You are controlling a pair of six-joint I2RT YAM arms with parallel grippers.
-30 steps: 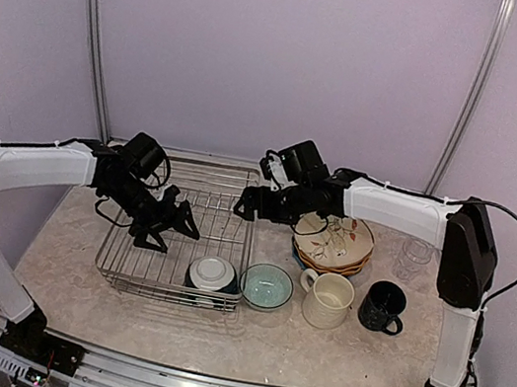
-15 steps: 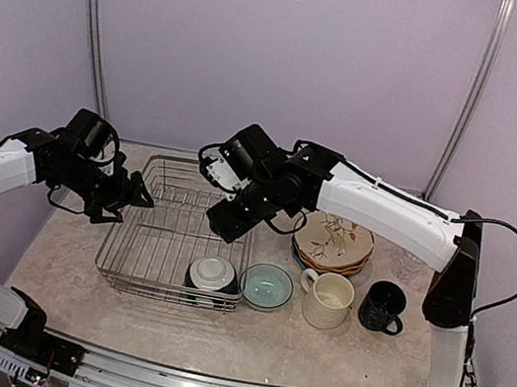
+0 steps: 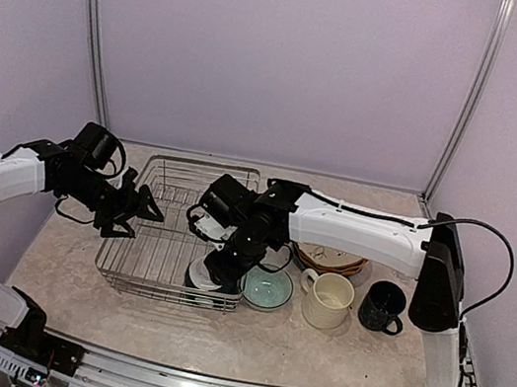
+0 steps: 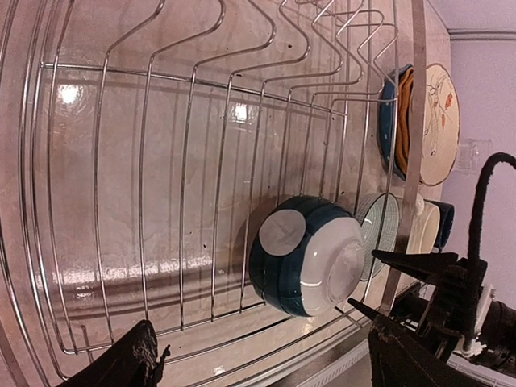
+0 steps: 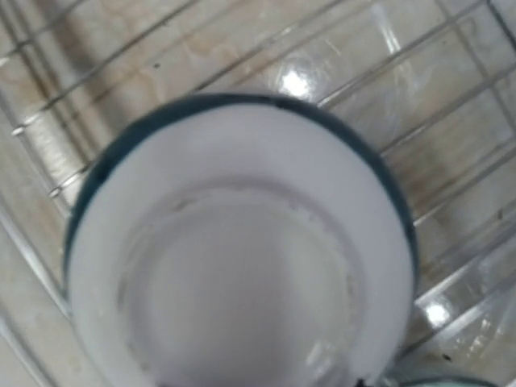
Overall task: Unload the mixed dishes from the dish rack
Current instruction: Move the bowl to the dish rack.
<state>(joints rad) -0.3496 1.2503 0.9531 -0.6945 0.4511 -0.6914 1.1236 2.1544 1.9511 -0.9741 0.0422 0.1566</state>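
The dish rack (image 3: 137,277) holds only the dark white-bottomed bowl (image 3: 210,275), which lies tilted in its near right corner. My right gripper (image 3: 223,264) hangs right over this bowl. In the left wrist view its two pointed fingertips (image 4: 399,260) stand apart just beside the bowl. The right wrist view is filled by the bowl's white underside (image 5: 242,266), and that gripper's own fingers do not show there. My left gripper (image 3: 147,214) is open and empty above the rack's left half (image 4: 161,161), well short of the bowl.
Right of the rack stand the teal bowl (image 3: 267,287), the large cream mug (image 3: 330,301) and the navy mug (image 3: 382,308) in a row. Behind them a stack of plates (image 3: 332,260) is partly covered by the right arm.
The right arm has swung left from beside the plates and come down onto the bowl in the rack. The left arm pulled back left out of the rack, then edged right again.
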